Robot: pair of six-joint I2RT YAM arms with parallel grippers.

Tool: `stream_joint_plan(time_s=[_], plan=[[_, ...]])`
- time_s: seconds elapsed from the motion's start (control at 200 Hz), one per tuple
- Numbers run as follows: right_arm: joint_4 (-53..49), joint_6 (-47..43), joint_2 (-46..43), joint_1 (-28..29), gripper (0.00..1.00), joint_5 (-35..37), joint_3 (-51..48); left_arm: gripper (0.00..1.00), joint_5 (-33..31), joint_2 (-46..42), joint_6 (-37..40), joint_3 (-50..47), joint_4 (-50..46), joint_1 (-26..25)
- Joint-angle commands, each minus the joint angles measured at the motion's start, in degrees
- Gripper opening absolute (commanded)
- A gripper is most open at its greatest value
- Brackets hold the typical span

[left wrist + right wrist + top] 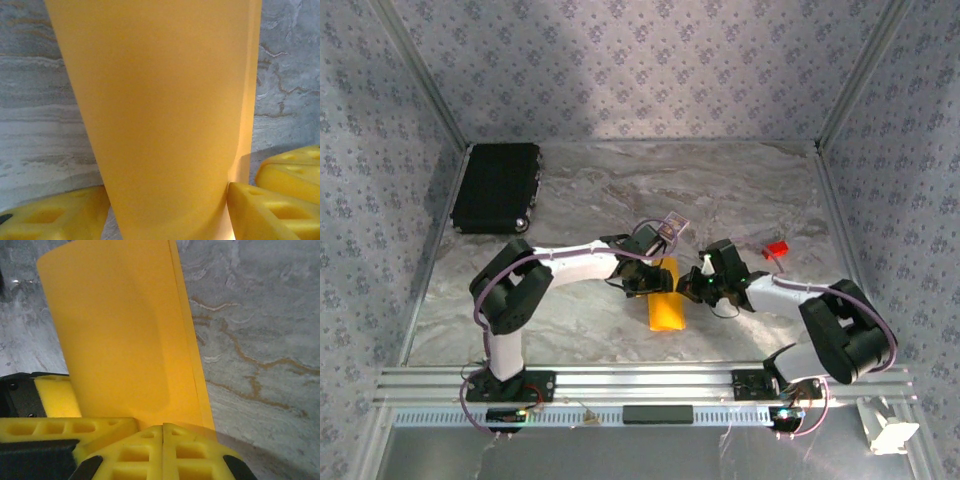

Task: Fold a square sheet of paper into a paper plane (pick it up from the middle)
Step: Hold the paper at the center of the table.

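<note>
Right wrist view has the right pincer with its jaws together, clamped on the doubled edge of the square sheet of paper, which rises from the fingertips in a curve. Left wrist view has the left pincer with jaws apart and the bowed sheet filling the gap; whether they press it cannot be told. The first halving fold seems to be in hand: the sheet lies doubled over on the surface, apparently uncreased. The next move likely calls for matching the two edges and pressing the bend flat without the thin paper slipping. Just behind the sheet sits a small purple card. A red block lies to the sheet's right, apart, and a black case well off to its back-left. None looks obstructive, but both pincers crowd the sheet.
</note>
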Motion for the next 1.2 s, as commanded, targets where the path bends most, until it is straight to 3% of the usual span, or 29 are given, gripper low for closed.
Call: stream_joint_plan(time_s=[0.0, 0.3, 0.635, 1.199], plan=[[1.5, 0.4, 2.6, 0.4, 0.00, -1.6, 0.1, 0.65, -2.0, 3.7, 0.5, -0.8, -2.4, -0.7], [-3.7, -0.5, 6.1, 0.3, 0.00, 2.5, -0.4, 0.67, -2.2, -2.2, -0.6, -0.5, -0.8, -0.7], [-1.8, 5.1, 4.3, 0.3, 0.00, 3.9, -2.3, 0.71, 2.9, -11.1, -6.4, -12.2, 13.7, 3.1], [-1.9, 6.4, 3.0, 0.0, 0.00, 4.8, -3.2, 0.51, 5.9, -7.0, -5.6, -12.9, 16.2, 3.1]])
